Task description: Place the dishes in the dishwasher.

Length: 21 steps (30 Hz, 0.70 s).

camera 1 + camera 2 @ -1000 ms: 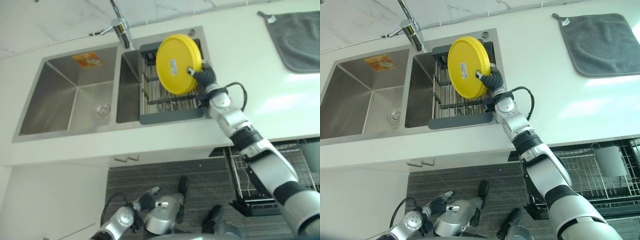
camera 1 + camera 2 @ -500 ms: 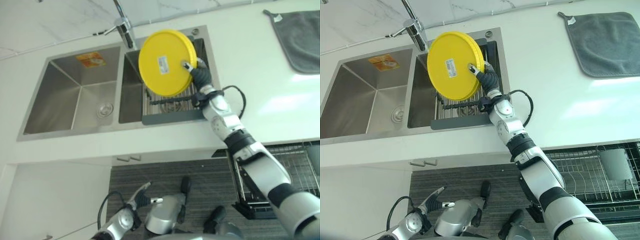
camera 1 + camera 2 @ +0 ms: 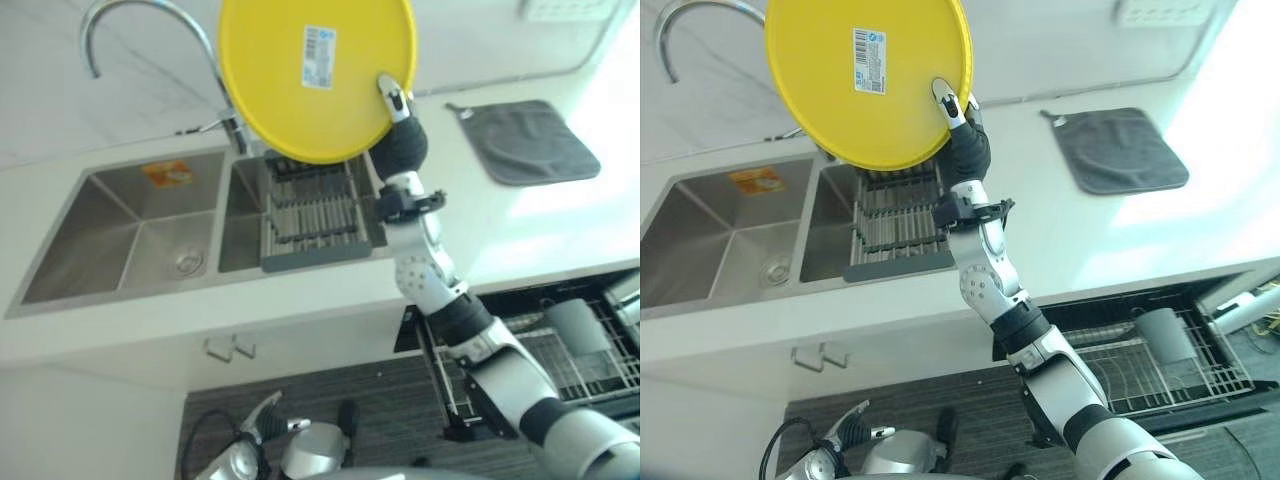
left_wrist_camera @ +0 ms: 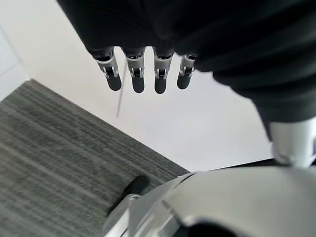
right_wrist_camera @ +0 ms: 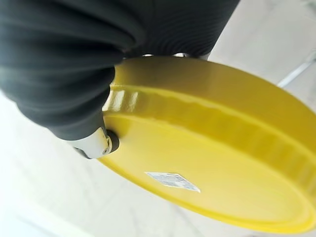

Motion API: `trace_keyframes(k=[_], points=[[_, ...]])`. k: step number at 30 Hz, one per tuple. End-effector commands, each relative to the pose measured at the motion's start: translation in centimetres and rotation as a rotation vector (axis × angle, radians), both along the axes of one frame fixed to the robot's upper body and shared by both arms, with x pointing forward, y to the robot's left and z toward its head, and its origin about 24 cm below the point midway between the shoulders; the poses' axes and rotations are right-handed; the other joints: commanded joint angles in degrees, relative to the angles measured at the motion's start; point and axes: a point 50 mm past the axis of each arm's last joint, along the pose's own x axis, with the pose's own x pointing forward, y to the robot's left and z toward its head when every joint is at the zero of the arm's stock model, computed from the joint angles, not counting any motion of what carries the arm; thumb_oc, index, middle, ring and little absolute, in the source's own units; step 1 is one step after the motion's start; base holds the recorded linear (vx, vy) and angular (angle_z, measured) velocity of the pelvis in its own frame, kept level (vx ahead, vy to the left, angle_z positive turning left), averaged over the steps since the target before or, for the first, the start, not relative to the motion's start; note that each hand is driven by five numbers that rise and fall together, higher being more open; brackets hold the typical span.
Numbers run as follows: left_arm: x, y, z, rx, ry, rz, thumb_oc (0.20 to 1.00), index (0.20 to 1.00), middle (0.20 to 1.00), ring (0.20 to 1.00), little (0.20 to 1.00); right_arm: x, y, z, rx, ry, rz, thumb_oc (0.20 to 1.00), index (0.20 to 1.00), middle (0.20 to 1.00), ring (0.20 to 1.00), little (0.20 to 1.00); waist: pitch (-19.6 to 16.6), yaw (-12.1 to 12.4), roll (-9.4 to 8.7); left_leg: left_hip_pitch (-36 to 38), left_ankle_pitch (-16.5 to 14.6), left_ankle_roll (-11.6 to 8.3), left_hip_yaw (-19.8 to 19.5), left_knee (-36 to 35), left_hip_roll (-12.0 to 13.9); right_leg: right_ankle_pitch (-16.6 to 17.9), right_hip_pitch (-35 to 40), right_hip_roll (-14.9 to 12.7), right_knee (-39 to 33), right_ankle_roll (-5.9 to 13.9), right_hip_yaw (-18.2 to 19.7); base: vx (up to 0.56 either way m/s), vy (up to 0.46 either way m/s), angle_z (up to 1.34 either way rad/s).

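Note:
A round yellow plate (image 3: 310,75) with a white label on its underside is held high above the sink, its bottom toward me. My right hand (image 3: 398,135) is shut on the plate's rim, thumb pressed on the underside; the right wrist view shows the same plate (image 5: 222,163) pinched at its edge. The dishwasher's wire rack (image 3: 585,350) is pulled out at the lower right, below the counter. My left hand (image 4: 143,76) hangs low by the floor with its fingers straight and nothing in it.
A dark dish rack (image 3: 315,210) sits over the right basin of the double steel sink (image 3: 130,235), with a curved tap (image 3: 150,40) behind. A grey cloth (image 3: 525,140) lies on the white counter to the right. A grey cup (image 3: 570,325) stands in the dishwasher rack.
My right hand has lifted the yellow plate up from the dish rack, well above the sink. The camera has shifted too, so the sink sits lower in view.

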Motion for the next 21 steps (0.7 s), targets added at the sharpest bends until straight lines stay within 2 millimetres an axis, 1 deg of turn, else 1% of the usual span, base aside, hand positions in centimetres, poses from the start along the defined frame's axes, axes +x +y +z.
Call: trace_keyframes(k=[1, 2, 3, 7, 8, 10, 11, 12, 13, 14, 15, 16, 17, 19, 20, 21], points=[[0.2, -1.0, -0.4, 0.003, 0.039, -0.092, 1.0, 1.0, 1.0, 1.0, 1.0, -0.8, -0.6, 3.7, 0.107, -0.125, 0.001, 0.2, 0.2, 0.2, 0.2, 0.2, -1.71, -1.22, -0.08, 2.04, -6.97, -1.43, 2.95, 2.02, 1.42, -2.31, -1.39, -2.09, 2.69, 0.13, 1.11, -0.12, -0.124, -0.57], [0.3, -1.0, -0.4, 0.0, 0.036, -0.087, 1.0, 1.0, 1.0, 1.0, 1.0, -0.9, -0.6, 3.8, 0.104, -0.129, 0.0, 0.2, 0.2, 0.2, 0.2, 0.2, -1.69, -1.59, -0.02, 1.49, -6.16, -1.07, 3.87, 2.34, 1.54, -1.2, -1.82, -2.09, 2.44, -0.22, 0.62, -0.15, -0.169, -0.83], [0.9, -1.3, -0.2, -0.006, 0.023, -0.093, 1.0, 1.0, 1.0, 1.0, 1.0, -1.5, -0.9, 3.8, 0.094, -0.154, -0.02, 0.2, 0.2, 0.2, 0.2, 0.2, -2.43, -3.05, -0.47, 1.98, -6.51, -1.16, 5.29, 2.4, 1.8, -0.87, -1.64, -1.62, 1.49, -0.22, 1.64, -0.13, -0.128, -0.7], [1.7, -1.6, 0.0, 0.003, 0.023, -0.143, 1.0, 1.0, 1.0, 1.0, 1.0, -2.2, -2.9, 3.8, 0.082, -0.161, -0.09, 0.2, 0.2, 0.2, 0.2, 0.2, -3.18, -5.46, -1.4, 2.68, -7.15, -1.18, 7.21, 2.9, 2.28, -0.51, -1.81, -1.29, 1.14, 0.1, 2.88, -0.03, -0.121, -0.49], [1.9, -1.6, 0.0, 0.003, 0.024, -0.144, 1.0, 1.0, 1.0, 1.0, 1.0, -2.3, -3.5, 3.6, 0.083, -0.165, -0.099, 0.2, 0.2, 0.2, 0.2, 0.2, -3.25, -6.1, -1.58, 2.91, -7.38, -1.13, 7.86, 3.1, 2.43, -0.48, -1.9, -1.29, 1.24, 0.19, 3.14, -0.02, -0.102, -0.37], [2.4, -1.6, 0.1, 0.01, 0.023, -0.154, 1.0, 1.0, 1.0, 1.0, 1.0, -2.7, -5.5, 3.1, 0.056, -0.171, -0.148, 0.2, 0.2, 0.2, 0.2, 0.2, -3.35, -8.28, -2.05, 3.31, -8.11, -0.91, 9.3, 3.79, 2.85, -0.84, -2.61, -1.06, 2.24, 0.27, 4.46, -0.02, -0.121, -0.32], [2.6, -1.6, 0.2, 0.016, 0.026, -0.165, 1.0, 1.0, 1.0, 1.0, 1.0, -2.9, -6.2, 2.8, 0.05, -0.168, -0.157, 0.2, 0.2, 0.2, 0.2, 0.2, -3.31, -8.94, -2.18, 3.36, -8.41, -0.79, 9.66, 4.14, 2.96, -1.07, -2.86, -0.94, 2.7, 0.23, 5.0, -0.03, -0.115, -0.49], [2.8, -1.6, 0.3, 0.026, 0.026, -0.174, 1.0, 1.0, 1.0, 1.0, 1.0, -3.1, -7.2, 2.2, 0.036, -0.157, -0.167, 0.2, 0.2, 0.2, 0.2, 0.2, -3.17, -10.14, -2.37, 3.37, -8.71, -0.64, 10.3, 4.56, 3.27, -1.43, -3.35, -0.77, 3.55, 0.17, 5.66, -0.03, -0.08, -0.6], [3.0, -1.5, 0.3, 0.031, 0.027, -0.176, 1.0, 1.0, 1.0, 1.0, 1.0, -3.2, -7.6, 1.9, 0.03, -0.151, -0.171, 0.2, 0.2, 0.2, 0.2, 0.2, -3.11, -10.67, -2.42, 3.36, -8.86, -0.57, 10.61, 4.77, 3.39, -1.56, -3.62, -0.72, 3.91, 0.14, 6.03, -0.06, -0.101, -0.63], [3.3, -1.3, 0.5, 0.041, 0.025, -0.18, 1.0, 1.0, 1.0, 1.0, 1.0, -3.4, -8.8, 0.7, -0.009, -0.12, -0.198, 0.2, 0.2, 0.2, 0.2, 0.2, -2.83, -12.39, -2.54, 3.45, -9.31, -0.42, 11.65, 5.31, 3.72, -1.87, -4.24, -0.57, 4.74, 0.1, 7.08, -0.05, -0.071, -0.4], [3.5, -1.3, 0.5, 0.042, 0.025, -0.18, 1.0, 1.0, 1.0, 1.0, 1.0, -3.4, -9.2, 0.2, -0.025, -0.107, -0.208, 0.2, 0.2, 0.2, 0.2, 0.2, -2.75, -13.01, -2.58, 3.52, -9.48, -0.36, 12.0, 5.47, 3.81, -1.89, -4.35, -0.53, 4.82, 0.12, 7.44, -0.04, -0.06, -0.44], [3.5, -1.3, 0.5, 0.042, 0.025, -0.181, 1.0, 1.0, 1.0, 1.0, 1.0, -3.4, -9.3, 0.2, -0.028, -0.105, -0.21, 0.2, 0.2, 0.2, 0.2, 0.2, -2.76, -13.03, -2.58, 3.53, -9.51, -0.36, 12.06, 5.49, 3.83, -1.9, -4.37, -0.52, 4.84, 0.12, 7.5, -0.01, -0.034, -0.37], [3.6, -1.3, 0.6, 0.045, 0.025, -0.186, 1.0, 1.0, 1.0, 1.0, 1.0, -3.4, -10.2, -0.8, -0.069, -0.081, -0.24, 0.2, 0.2, 0.2, 0.2, 0.2, -2.63, -14.05, -2.66, 3.67, -9.74, -0.33, 12.54, 5.73, 3.94, -1.76, -4.46, -0.4, 4.67, 0.14, 8.23, 0.0, -0.034, -0.5], [3.6, -1.4, 0.6, 0.039, 0.025, -0.187, 1.0, 1.0, 1.0, 1.0, 1.0, -3.4, -11.4, -2.0, -0.135, -0.06, -0.282, 0.2, 0.2, 0.2, 0.2, 0.2, -2.62, -14.95, -2.73, 3.88, -9.95, -0.31, 13.11, 5.82, 3.97, -1.51, -4.46, -0.28, 4.26, 0.21, 8.91, 0.02, -0.045, -0.22], [3.6, -1.5, 0.6, 0.035, 0.021, -0.187, 1.0, 1.0, 1.0, 1.0, 1.0, -3.6, -12.6, -2.9, -0.207, -0.061, -0.335, 0.2, 0.2, 0.2, 0.2, 0.2, -2.5, -15.67, -2.87, 3.87, -10.11, -0.31, 13.45, 5.99, 4.02, -1.28, -4.55, -0.31, 3.96, 0.34, 9.33, 0.03, -0.042, -0.04], [3.6, -1.5, 0.7, 0.029, 0.022, -0.186, 1.0, 1.0, 1.0, 1.0, 1.0, -3.6, -13.0, -3.1, -0.255, -0.067, -0.362, 0.2, 0.2, 0.2, 0.2, 0.2, -2.44, -15.86, -2.89, 3.8, -10.18, -0.31, 13.56, 6.07, 4.02, -1.23, -4.67, -0.34, 3.95, 0.39, 9.41, 0.02, -0.042, -0.04]])
